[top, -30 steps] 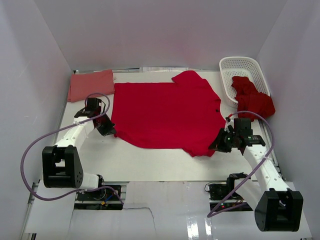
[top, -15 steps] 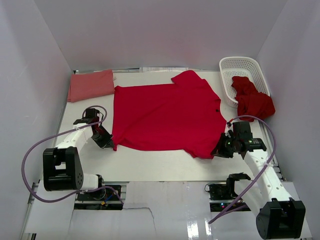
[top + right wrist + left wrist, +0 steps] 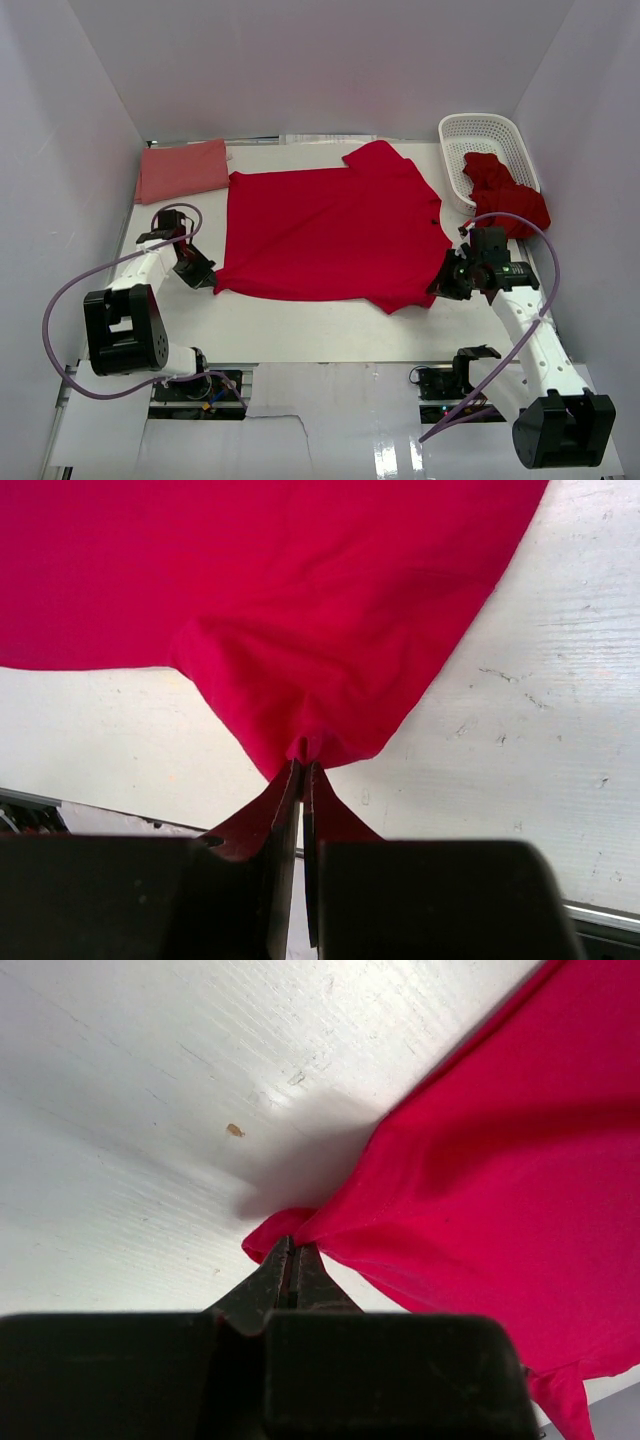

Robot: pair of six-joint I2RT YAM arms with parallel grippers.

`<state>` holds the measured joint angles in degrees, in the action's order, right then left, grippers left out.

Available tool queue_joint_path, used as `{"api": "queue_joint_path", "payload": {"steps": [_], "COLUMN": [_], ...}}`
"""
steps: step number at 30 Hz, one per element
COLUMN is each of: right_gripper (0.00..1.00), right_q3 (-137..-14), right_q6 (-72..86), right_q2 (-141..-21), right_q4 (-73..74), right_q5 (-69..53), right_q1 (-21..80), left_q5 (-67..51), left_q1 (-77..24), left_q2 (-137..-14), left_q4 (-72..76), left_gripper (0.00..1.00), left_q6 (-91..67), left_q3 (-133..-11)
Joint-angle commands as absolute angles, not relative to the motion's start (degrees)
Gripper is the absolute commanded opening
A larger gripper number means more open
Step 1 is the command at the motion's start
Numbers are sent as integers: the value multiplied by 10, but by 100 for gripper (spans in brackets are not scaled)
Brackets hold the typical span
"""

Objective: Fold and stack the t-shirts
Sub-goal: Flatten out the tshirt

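Work surface (image 3: 300,325) white, walled on three sides. One crimson t-shirt (image 3: 330,235) lies spread open across the middle of the surface, mostly flat, collar to the right and one sleeve reaching to the far side. The left jaws sit at the shirt's near-left corner; the left wrist view shows them pressed together on a small bunched tip of the red cloth (image 3: 300,1230), low over the surface (image 3: 150,1110), where the corner casts a shadow. The right jaws sit at the shirt's near-right edge; the right wrist view shows them closed tight on a pinched fold of the same cloth (image 3: 300,660), with the fabric fanning out away from the grip over the surface (image 3: 540,730). A salmon-pink t-shirt (image 3: 182,170) lies folded flat at the far-left corner, just beside the spread shirt. A white lattice basket (image 3: 480,130) stands at the far right; a second crimson t-shirt (image 3: 505,195), crumpled, lies partly inside it and hangs over its near rim onto the surface, apart from the spread shirt.
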<state>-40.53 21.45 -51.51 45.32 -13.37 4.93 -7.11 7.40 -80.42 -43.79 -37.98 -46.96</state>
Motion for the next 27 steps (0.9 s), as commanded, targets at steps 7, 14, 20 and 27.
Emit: {"api": "queue_joint_path", "payload": {"steps": [7,14,20,27], "right_gripper": [8,8,8,8], "right_q3": [-437,-478,-508,-555], "right_q6": [195,183,180,179], "right_q2": [-548,-591,-623,-663], "right_q4": [440,427,415,408], "right_q5": [-106,-100,-97,-85], "right_q1": [52,52,52,52], "left_q5": [-65,-85,-99,-130], "left_q1": [77,77,77,77], "left_q2": [-816,-831,-837,-860], "left_q4": [-425,-422,-417,-411], "left_gripper": [0,0,0,0], "left_q6": [-357,-350,-350,-358], "left_q3": [-490,-502,-516,-544]}}
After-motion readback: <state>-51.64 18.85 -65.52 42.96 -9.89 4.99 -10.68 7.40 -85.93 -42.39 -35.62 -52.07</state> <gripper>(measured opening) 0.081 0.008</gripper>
